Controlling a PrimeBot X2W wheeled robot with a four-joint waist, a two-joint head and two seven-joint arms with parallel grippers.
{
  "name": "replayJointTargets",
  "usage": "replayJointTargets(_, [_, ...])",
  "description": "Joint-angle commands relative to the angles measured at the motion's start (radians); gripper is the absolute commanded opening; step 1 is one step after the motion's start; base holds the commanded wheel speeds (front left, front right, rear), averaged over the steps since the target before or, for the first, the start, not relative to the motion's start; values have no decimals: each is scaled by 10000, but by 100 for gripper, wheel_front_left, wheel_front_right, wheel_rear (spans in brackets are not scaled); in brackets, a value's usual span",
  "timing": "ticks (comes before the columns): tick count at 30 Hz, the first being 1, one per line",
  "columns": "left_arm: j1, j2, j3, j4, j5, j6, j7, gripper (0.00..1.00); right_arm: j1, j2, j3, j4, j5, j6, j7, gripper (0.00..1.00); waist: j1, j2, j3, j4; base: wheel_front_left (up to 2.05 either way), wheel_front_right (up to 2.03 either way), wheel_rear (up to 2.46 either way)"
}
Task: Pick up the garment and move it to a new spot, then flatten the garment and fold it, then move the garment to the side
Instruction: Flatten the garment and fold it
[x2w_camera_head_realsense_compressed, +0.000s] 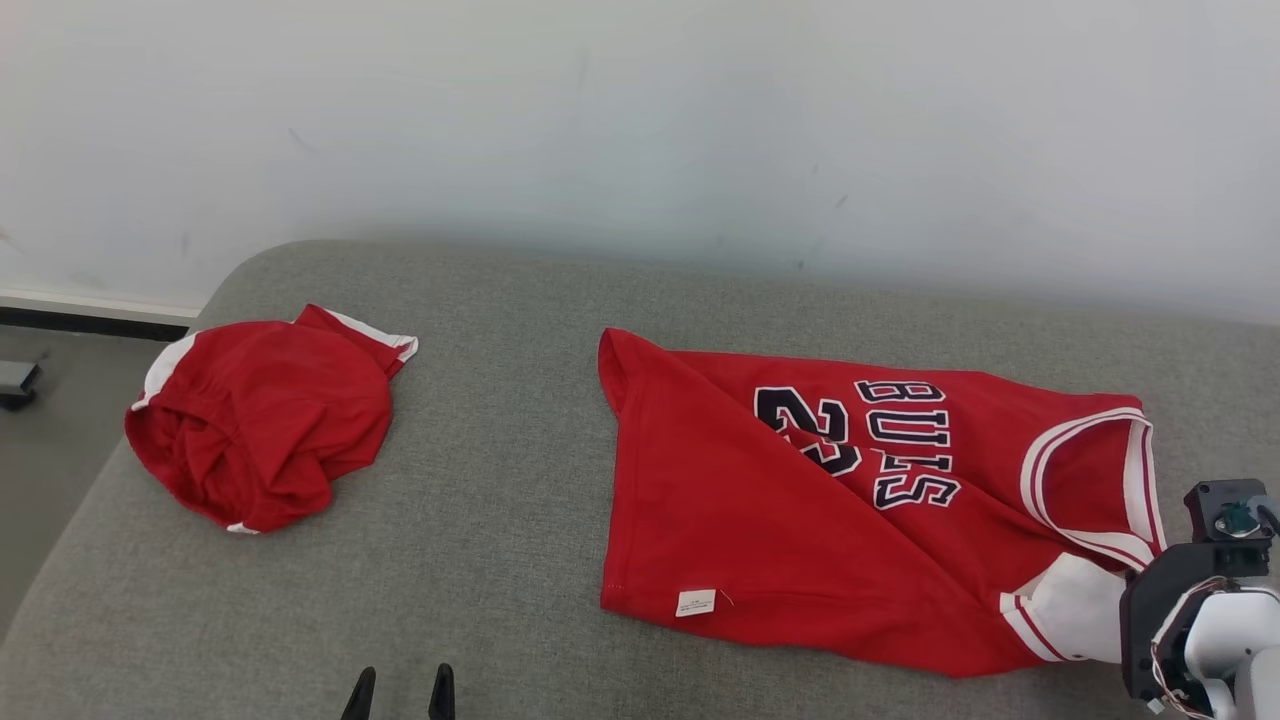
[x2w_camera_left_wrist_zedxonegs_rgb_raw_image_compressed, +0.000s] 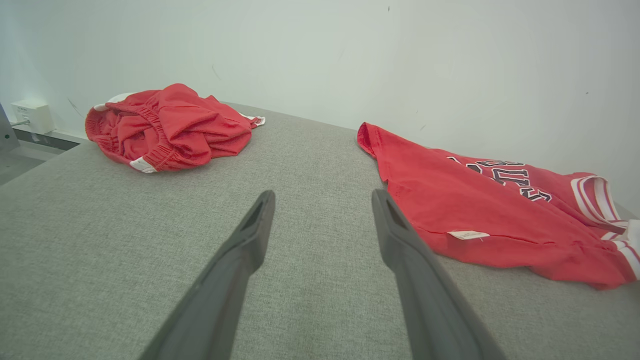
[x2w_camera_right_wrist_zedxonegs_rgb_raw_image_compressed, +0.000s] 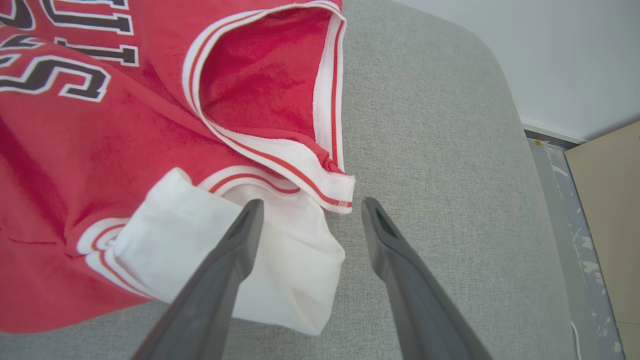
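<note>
The garment, a red basketball jersey (x2w_camera_head_realsense_compressed: 800, 520) with dark lettering and white trim, lies partly spread on the right of the grey cushioned surface (x2w_camera_head_realsense_compressed: 500, 480), with one side folded over. The left wrist view shows the jersey (x2w_camera_left_wrist_zedxonegs_rgb_raw_image_compressed: 475, 210) to the right of my left gripper (x2w_camera_left_wrist_zedxonegs_rgb_raw_image_compressed: 324, 196), which is open and empty above bare cushion; its fingertips (x2w_camera_head_realsense_compressed: 402, 678) rise at the bottom edge. My right gripper (x2w_camera_right_wrist_zedxonegs_rgb_raw_image_compressed: 312, 204) stands open over the jersey's (x2w_camera_right_wrist_zedxonegs_rgb_raw_image_compressed: 100, 125) white shoulder piece and armhole trim, holding nothing. My right wrist (x2w_camera_head_realsense_compressed: 1200, 610) sits at the jersey's collar end.
Crumpled red shorts (x2w_camera_head_realsense_compressed: 260, 430) lie at the surface's far left corner, also seen as shorts (x2w_camera_left_wrist_zedxonegs_rgb_raw_image_compressed: 170, 127) from the left wrist. A white wall (x2w_camera_head_realsense_compressed: 640, 120) stands behind. Floor (x2w_camera_head_realsense_compressed: 50, 450) drops off left, and the cushion's edge (x2w_camera_right_wrist_zedxonegs_rgb_raw_image_compressed: 520, 175) borders floor on the right.
</note>
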Motion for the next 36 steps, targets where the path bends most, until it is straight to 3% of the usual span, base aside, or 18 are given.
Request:
replayJointTargets(1, [99,-4,23,25,-137,9,-33,100,-38,-89,-82,12,-85,-23,-105,100,-1,0,10,-13,0,0,0])
replayJointTargets(11, [26,-4,12,20,-85,56,-33,100,-48,-88,-560,357,-546,-23,-338,100,-1,0,19,-161,0,0,0])
replayJointTargets(25, [-52,-4,33,69,-72,19,-33,100,316,-72,1041,393,216,-23,-245,100,-1,0,55,-159,0,0,0])
replayJointTargets(36, [-114,-5,5,78,-38,-25,-33,100,19,-397,969,773,-5,-24,-32,100,-1,0,179,79,0,0,0])
